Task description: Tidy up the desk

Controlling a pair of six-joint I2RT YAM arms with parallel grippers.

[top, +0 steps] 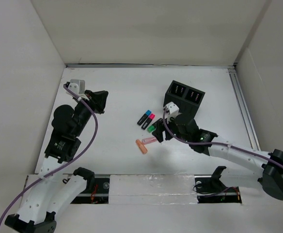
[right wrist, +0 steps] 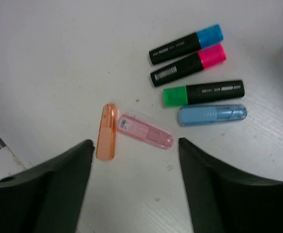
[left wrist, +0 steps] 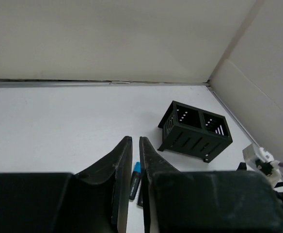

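From above, we saw the white desk (top: 122, 92) spread under both arms, with a black box (top: 186, 96) at its far right. The left wrist view showed the left claw (left wrist: 135, 141) pinched shut, holding nothing. The right wrist view showed the right claw (right wrist: 135, 143) wide over a pink case (right wrist: 145, 131).
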